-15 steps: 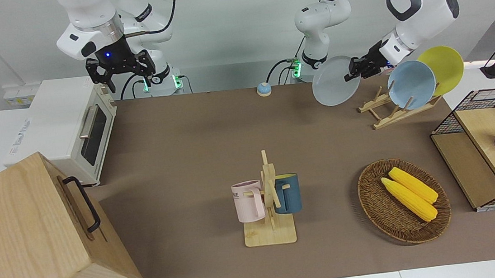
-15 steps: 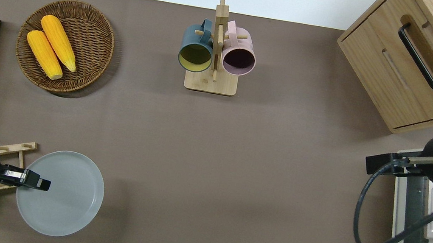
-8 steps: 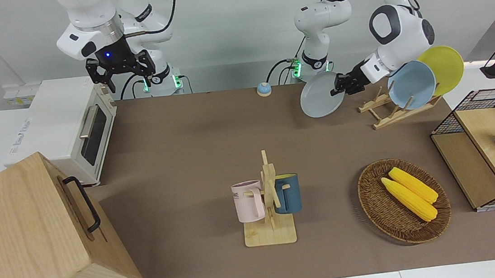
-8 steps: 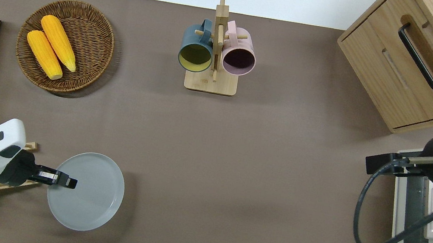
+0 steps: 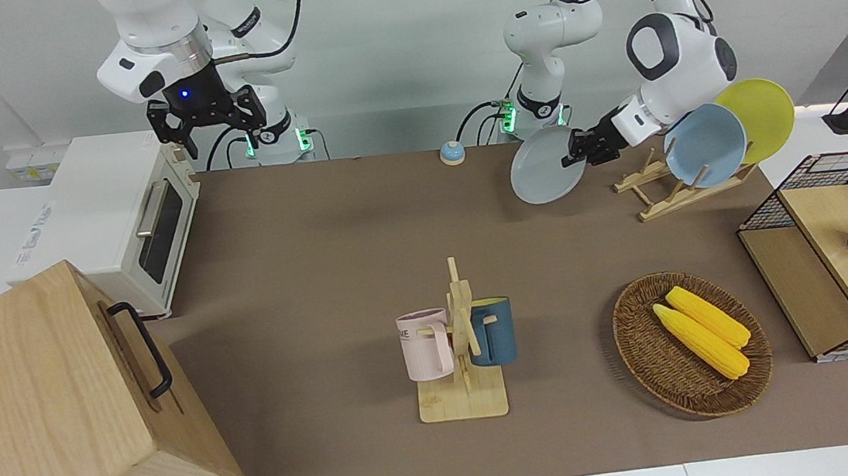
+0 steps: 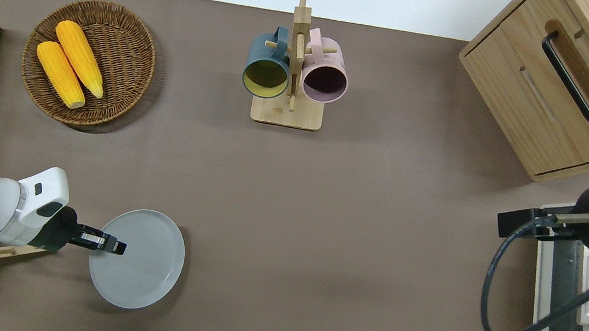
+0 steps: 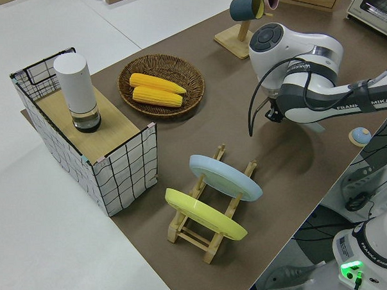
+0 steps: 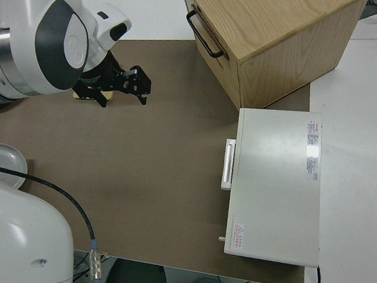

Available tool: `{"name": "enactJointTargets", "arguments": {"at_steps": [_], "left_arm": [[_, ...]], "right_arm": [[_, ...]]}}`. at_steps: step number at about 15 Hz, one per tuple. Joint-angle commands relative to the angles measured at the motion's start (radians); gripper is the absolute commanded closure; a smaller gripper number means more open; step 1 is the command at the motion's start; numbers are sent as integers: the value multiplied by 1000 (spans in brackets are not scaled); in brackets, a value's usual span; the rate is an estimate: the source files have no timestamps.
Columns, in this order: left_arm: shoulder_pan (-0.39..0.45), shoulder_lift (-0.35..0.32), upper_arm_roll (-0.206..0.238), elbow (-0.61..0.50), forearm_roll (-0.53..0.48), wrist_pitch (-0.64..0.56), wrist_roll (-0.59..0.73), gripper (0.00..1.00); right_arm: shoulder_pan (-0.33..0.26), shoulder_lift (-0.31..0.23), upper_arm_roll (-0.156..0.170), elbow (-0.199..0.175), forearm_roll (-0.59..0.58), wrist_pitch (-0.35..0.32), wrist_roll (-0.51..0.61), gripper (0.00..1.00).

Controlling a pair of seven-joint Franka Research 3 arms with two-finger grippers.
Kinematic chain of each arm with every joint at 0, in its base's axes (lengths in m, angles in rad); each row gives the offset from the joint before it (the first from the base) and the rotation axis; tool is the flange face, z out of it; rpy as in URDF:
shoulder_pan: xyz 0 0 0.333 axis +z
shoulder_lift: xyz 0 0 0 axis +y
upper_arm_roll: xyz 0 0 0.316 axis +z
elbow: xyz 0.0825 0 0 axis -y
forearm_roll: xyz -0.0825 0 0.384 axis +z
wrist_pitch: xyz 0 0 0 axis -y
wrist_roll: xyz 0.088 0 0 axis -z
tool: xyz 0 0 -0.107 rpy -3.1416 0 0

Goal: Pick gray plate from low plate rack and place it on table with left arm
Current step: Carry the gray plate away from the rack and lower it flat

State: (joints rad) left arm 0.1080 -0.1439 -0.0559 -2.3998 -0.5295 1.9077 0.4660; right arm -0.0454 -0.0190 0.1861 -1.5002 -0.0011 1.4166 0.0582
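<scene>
Over the table (image 6: 321,222) — left gripper (image 6: 114,246) (clamped) holds gray plate (image 6: 139,268).

Left gripper (image 6: 113,246) outstretched, jaws clamped; right arm parked

The round, shallow, pale bluish-gray plate (image 5: 542,167) with a slightly raised rim is hanging in the air, tilted, gripped at its edge by the left gripper (image 6: 114,246), over bare brown mat beside the low light-wood plate rack (image 5: 664,188) toward the right arm's end. The rack, two rails with slanted pegs, is standing on the wide brown-matted table (image 6: 353,244) near the robots.
</scene>
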Motion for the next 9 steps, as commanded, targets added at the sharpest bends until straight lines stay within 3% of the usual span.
{"name": "enactJointTargets", "arguments": {"at_steps": [1,3,5,7,9], "left_arm": [[-16,7,10,-13,-18,39,25,1000],[-16,14,11,-15,-17,40,26,1000],[-19,15,10,-13,-17,40,28,932],[-31,14,11,-12,-15,39,28,763],[-33,14,11,-6,-7,36,28,477]], "right_arm": [[-10,-2,6,6,10,-13,-1,13],[-10,-2,6,6,10,-13,-1,13],[-10,-2,6,6,10,-13,-1,11],[-10,-2,6,6,10,-13,0,13],[-10,-2,6,6,10,-13,-1,13]]}}
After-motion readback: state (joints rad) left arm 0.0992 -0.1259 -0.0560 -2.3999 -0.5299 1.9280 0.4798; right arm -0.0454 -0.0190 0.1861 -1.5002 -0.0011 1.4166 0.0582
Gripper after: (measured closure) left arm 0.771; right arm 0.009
